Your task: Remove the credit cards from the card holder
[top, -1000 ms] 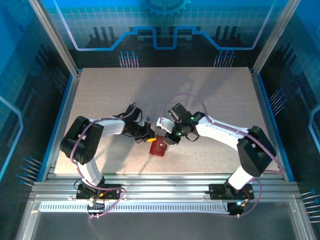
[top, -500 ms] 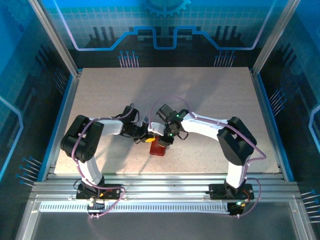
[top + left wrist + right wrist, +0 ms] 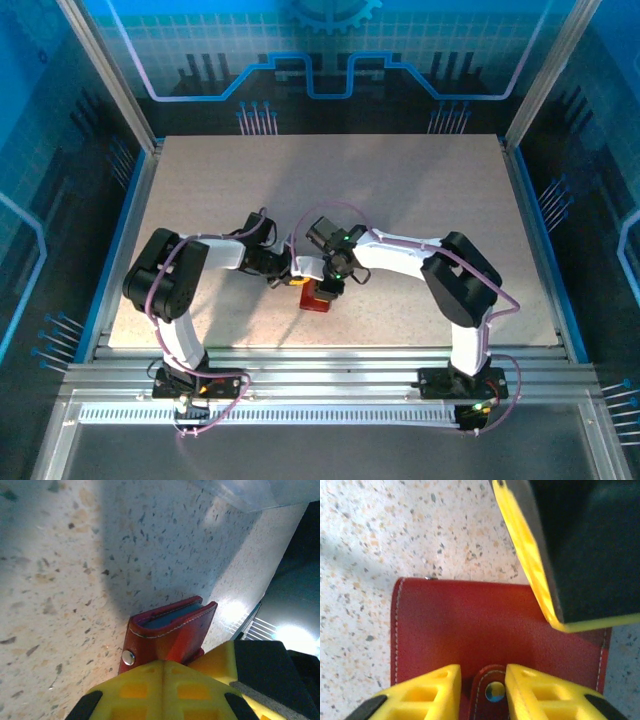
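Observation:
The card holder [image 3: 318, 294], a red folded wallet, lies on the table between both grippers. In the left wrist view it [image 3: 170, 635] stands just beyond my left gripper [image 3: 164, 664], whose fingers are shut together and press against its red cover. A blue credit card edge [image 3: 172, 616] shows inside the fold. In the right wrist view my right gripper [image 3: 483, 672] is open. Its yellow fingers [image 3: 427, 692] straddle the little red tab [image 3: 490, 692] with its snap, over the wallet's cover [image 3: 470, 625]. A finger of the left gripper [image 3: 535, 565] rests on the cover's far corner.
A clear plastic part of the right gripper hangs over the speckled table [image 3: 400, 190] beyond the wallet. Metal rails [image 3: 330, 380] run along the near edge, and blue walls close in the sides and back.
The right arm has swung left and folded at the elbow, bringing its gripper over the wallet's tab, and its jaws have widened slightly. The left gripper has stayed shut in place.

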Controlling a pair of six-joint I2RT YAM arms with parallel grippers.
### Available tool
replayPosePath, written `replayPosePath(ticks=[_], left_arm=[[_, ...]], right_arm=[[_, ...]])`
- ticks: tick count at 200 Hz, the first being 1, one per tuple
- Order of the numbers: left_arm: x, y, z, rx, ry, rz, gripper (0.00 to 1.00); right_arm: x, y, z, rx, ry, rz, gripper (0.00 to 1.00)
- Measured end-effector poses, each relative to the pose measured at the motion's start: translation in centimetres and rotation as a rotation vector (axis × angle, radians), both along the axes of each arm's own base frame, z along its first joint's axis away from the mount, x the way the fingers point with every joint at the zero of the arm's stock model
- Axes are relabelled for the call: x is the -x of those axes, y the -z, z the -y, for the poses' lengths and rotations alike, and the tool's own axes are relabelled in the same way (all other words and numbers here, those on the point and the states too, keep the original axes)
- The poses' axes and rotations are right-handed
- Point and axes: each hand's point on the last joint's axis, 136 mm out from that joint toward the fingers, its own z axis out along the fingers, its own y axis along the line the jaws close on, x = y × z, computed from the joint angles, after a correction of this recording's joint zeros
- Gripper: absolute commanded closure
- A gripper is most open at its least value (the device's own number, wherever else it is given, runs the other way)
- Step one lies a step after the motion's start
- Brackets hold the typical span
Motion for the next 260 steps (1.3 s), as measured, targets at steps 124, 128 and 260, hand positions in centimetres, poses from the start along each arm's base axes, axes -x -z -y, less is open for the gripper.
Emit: replayPosePath(ticks=[124, 128, 260], left_arm=[[0.0, 0.2, -0.2, -0.001, 0.013, -0.001, 1.0], [0.0, 0.2, -0.2, -0.004, 0.015, 0.001, 1.0], [0.0, 0.5, -0.1, -0.011, 0.037, -0.004, 1.0]], right_arm=[[-0.6, -0.3, 0.0, 0.012, -0.034, 0.037, 0.96], [-0.6, -0.3, 0.0, 0.007, -0.029, 0.04, 0.97], [0.1, -1.5, 0.6, -0.312, 0.209, 0.172, 1.0]])
